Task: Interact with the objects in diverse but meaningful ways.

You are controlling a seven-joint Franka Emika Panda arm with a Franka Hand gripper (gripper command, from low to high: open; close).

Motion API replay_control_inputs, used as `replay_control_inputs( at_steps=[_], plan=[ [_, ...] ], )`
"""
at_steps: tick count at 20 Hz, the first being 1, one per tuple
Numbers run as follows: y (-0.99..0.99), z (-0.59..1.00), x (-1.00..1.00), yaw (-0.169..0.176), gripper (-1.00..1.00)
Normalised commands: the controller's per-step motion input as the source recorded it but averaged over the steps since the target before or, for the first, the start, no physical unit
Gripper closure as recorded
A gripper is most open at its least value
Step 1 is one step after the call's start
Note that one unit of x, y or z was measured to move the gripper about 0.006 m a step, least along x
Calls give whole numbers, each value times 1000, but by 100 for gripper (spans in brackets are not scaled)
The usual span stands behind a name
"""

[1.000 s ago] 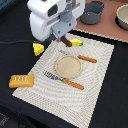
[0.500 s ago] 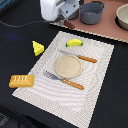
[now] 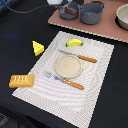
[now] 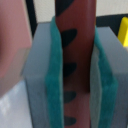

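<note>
In the wrist view my gripper (image 4: 75, 85) is shut on the reddish-brown sausage (image 4: 75, 25), which stands upright between the teal pads (image 4: 52, 75). In the exterior view only a white piece of the arm (image 3: 57, 2) shows at the top edge, above the pots; the sausage is visible there. The yellow cheese wedge (image 3: 38, 48) lies just off the mat's left edge. The yellow green-tipped banana (image 3: 74, 43) lies on the mat's far part. The orange-brown striped bun (image 3: 21, 81) lies at the mat's near left corner.
A striped placemat (image 3: 95, 80) holds a tan plate (image 3: 69, 66), an orange-handled knife (image 3: 80, 57) and fork (image 3: 64, 80). Two grey pots (image 3: 91, 12) and a bowl (image 3: 122, 17) stand on a brown board at the back. A yellow shape (image 4: 123, 30) shows beside the gripper.
The arm has risen and pulled back from over the mat toward the pots, almost leaving the exterior view. The banana now shows uncovered.
</note>
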Motion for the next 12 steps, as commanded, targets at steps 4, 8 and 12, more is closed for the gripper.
replay_control_inputs(
  at_steps=[4,8,12],
  plan=[
    [657,-99,-359,40,100],
    [633,-159,-124,42,100],
    [636,-254,-111,43,100]
  ],
)
